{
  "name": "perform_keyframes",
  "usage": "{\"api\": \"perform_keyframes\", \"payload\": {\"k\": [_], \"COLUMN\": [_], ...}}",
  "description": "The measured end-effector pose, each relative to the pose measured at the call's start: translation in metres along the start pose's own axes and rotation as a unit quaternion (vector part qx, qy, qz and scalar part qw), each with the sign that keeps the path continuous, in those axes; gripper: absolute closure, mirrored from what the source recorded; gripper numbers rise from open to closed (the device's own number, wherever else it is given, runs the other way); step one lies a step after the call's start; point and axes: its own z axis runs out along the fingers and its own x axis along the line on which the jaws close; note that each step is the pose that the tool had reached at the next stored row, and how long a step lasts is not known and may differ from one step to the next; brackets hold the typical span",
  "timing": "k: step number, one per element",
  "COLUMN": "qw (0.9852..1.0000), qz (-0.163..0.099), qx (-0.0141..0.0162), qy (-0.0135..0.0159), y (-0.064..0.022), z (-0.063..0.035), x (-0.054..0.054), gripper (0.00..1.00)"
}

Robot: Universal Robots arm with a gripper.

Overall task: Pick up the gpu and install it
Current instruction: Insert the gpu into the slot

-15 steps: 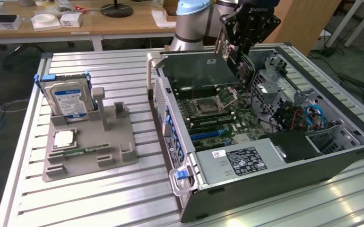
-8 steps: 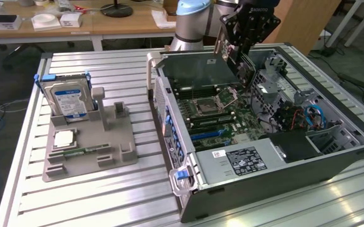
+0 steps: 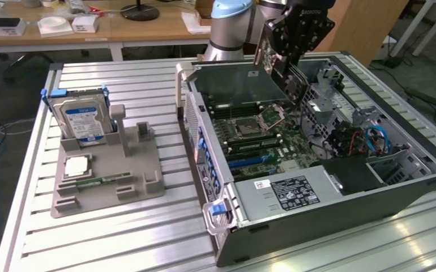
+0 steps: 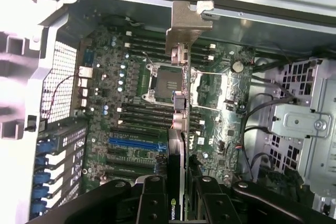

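My gripper (image 3: 282, 56) hangs over the open computer case (image 3: 316, 226), shut on the gpu (image 3: 286, 79). The gpu is a dark flat card, held on edge above the motherboard (image 3: 260, 136) and apart from it. The wrist view looks down the gpu's thin edge (image 4: 181, 114), with its silvery bracket (image 4: 186, 22) at the far end near the case wall. Black fingers (image 4: 152, 200) press on both faces of the card. Beneath it lie the processor socket (image 4: 168, 82) and a blue slot (image 4: 136, 142).
A grey holder (image 3: 109, 181) at the exterior view's left carries a hard drive (image 3: 82, 116), a processor chip (image 3: 77, 165) and a small green memory stick (image 3: 101, 181). Cables (image 3: 362, 139) and a drive cage (image 4: 304, 124) crowd one side of the case. The case rests on a slatted metal table (image 3: 127, 238).
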Motion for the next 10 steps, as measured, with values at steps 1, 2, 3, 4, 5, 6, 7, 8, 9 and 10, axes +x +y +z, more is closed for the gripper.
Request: {"api": "perform_keyframes", "payload": {"k": [1,2,3,4,5,6,7,8,9,10], "qw": [1.0,0.9999,0.9998,0.9996,0.9994,0.9991,0.9988,0.9984,0.998,0.9975], "qz": [-0.007,-0.014,-0.021,-0.028,-0.035,-0.042,-0.049,-0.057,-0.063,-0.07], "qx": [0.0,-0.0001,-0.0001,-0.0002,-0.0002,-0.0003,-0.0004,-0.0004,-0.0005,-0.0006], "qy": [0.0001,0.0002,0.0003,0.0004,0.0005,0.0006,0.0007,0.0008,0.0009,0.001], "y": [0.0,-0.0001,-0.0001,-0.0001,-0.0001,-0.0001,-0.0001,-0.0002,-0.0002,-0.0002], "z": [0.0,0.0,0.0,0.0,0.0,0.0001,0.0001,0.0001,0.0001,0.0002], "x": [0.0,0.0001,0.0001,0.0001,0.0001,0.0001,0.0001,0.0001,0.0001,0.0002], "gripper": [0.74,0.74,0.74,0.74,0.74,0.74,0.74,0.74,0.74,0.74]}}
